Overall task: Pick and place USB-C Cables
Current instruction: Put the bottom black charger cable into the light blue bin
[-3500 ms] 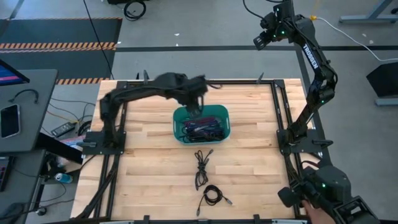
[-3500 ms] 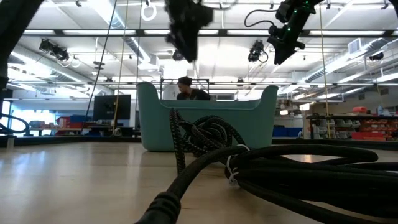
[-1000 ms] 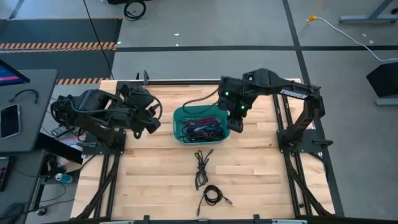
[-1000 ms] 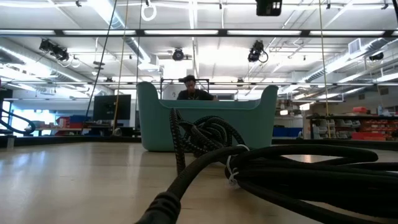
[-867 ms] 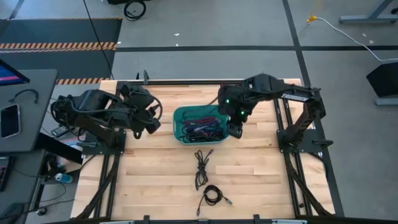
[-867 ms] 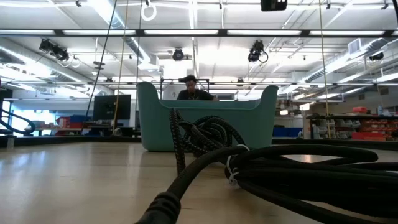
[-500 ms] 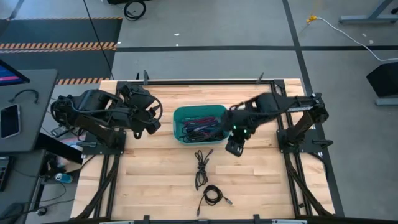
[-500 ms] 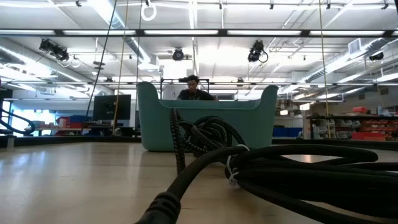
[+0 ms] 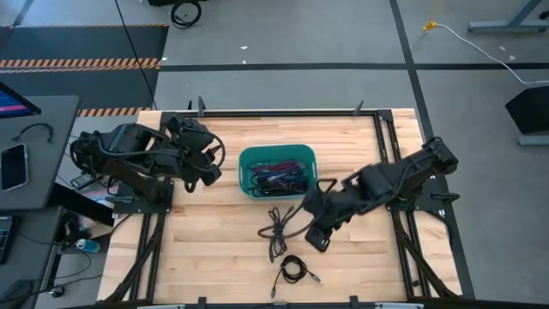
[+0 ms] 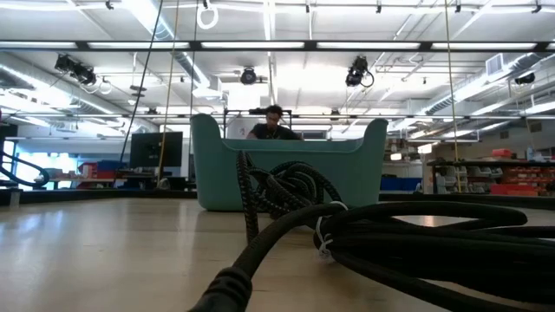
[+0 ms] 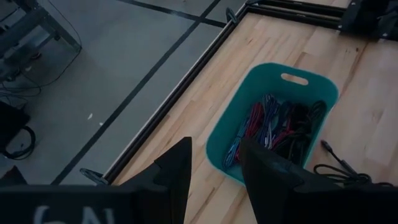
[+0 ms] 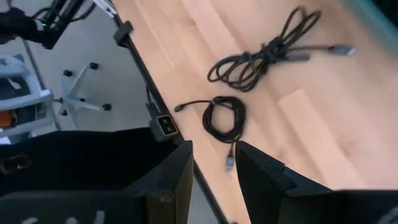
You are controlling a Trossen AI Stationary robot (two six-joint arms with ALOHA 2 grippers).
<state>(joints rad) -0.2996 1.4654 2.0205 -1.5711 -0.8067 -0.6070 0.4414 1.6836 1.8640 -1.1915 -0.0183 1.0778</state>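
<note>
1. Your right hand (image 9: 316, 239) hangs high over the pale wooden worktop (image 9: 214, 249), near the two black cables lying loose in front of the teal rectangular plastic bin (image 9: 277, 171). Its fingers (image 12: 171, 177) stand a little apart with nothing between them.
2. The loosely folded black cable (image 9: 276, 230) lies just in front of the bin; the tightly coiled black cable (image 9: 293, 269) lies nearer the front edge. The remaining coloured cable bundles (image 9: 279, 176) sit inside the bin.
3. Your left hand (image 9: 206, 169) waits beside the bin, fingers (image 11: 177, 168) slightly parted, empty.
4. You look to be in the approach. Next, centre the right hand over one loose cable, lower and close on it.
</note>
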